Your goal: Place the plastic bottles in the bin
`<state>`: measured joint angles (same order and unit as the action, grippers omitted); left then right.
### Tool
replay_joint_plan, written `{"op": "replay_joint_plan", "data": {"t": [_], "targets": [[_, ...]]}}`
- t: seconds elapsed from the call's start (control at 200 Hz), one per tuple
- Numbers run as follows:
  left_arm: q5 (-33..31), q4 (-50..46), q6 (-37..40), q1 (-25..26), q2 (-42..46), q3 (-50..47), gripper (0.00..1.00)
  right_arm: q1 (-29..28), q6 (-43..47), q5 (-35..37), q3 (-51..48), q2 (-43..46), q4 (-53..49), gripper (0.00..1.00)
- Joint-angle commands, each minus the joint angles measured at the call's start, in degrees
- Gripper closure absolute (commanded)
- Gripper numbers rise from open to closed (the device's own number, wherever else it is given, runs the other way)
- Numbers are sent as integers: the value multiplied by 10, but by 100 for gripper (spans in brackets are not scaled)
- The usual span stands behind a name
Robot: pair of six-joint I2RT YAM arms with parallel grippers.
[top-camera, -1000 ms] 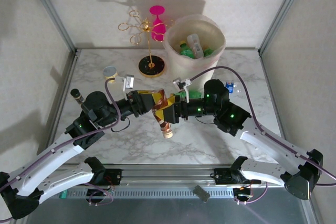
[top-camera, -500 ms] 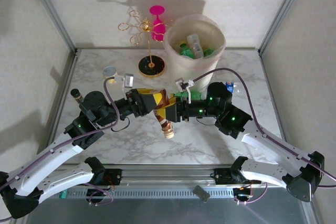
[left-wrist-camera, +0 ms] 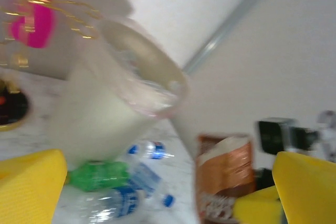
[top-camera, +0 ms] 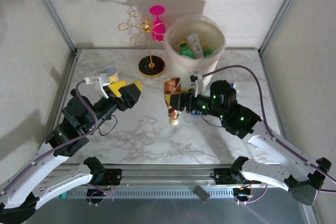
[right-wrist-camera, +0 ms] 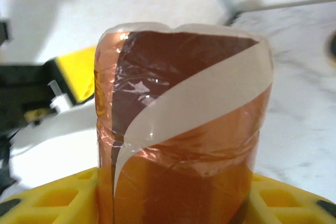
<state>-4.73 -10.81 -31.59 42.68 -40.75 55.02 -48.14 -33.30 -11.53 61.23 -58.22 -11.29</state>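
My right gripper (top-camera: 172,99) is shut on a plastic bottle (top-camera: 172,107) with a brown, orange and white label, held above the table with its cap end toward the near edge. In the right wrist view the bottle (right-wrist-camera: 184,124) sits between the yellow pads (right-wrist-camera: 47,195). My left gripper (top-camera: 129,92) stands open to its left, apart from it, with nothing between its fingers. The bin (top-camera: 185,68), a tall whitish bucket, stands behind and holds several bottles (top-camera: 190,49). In the left wrist view a green bottle (left-wrist-camera: 97,174) and clear blue-labelled bottles (left-wrist-camera: 148,178) lie at the bin's (left-wrist-camera: 100,124) foot.
A gold wire stand (top-camera: 137,27) with a pink cup on a black base (top-camera: 152,67) stands left of the bin. A small cup with a yellow band (top-camera: 109,72) sits by the left gripper. Metal frame posts (top-camera: 51,11) and walls enclose the table.
The left gripper opened, let go of the brown-labelled bottle and drew back to the left. The right gripper closed on that bottle and now holds it alone.
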Motion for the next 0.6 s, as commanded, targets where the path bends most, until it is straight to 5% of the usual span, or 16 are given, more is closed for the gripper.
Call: {"op": "replay_joint_plan", "data": {"t": [0.0, 0.235, 0.596], "targets": [[-113, -78, 24, 3, -2, -16, 0, 30, 26, 117, 57, -21, -72, 51], [-103, -82, 67, 3, -2, -50, 1, 146, 52, 101, 180, -81, -83, 53], [-77, -47, 96, 3, -8, -104, 1, 296, 112, 94, 449, -309, -138, 54]]}}
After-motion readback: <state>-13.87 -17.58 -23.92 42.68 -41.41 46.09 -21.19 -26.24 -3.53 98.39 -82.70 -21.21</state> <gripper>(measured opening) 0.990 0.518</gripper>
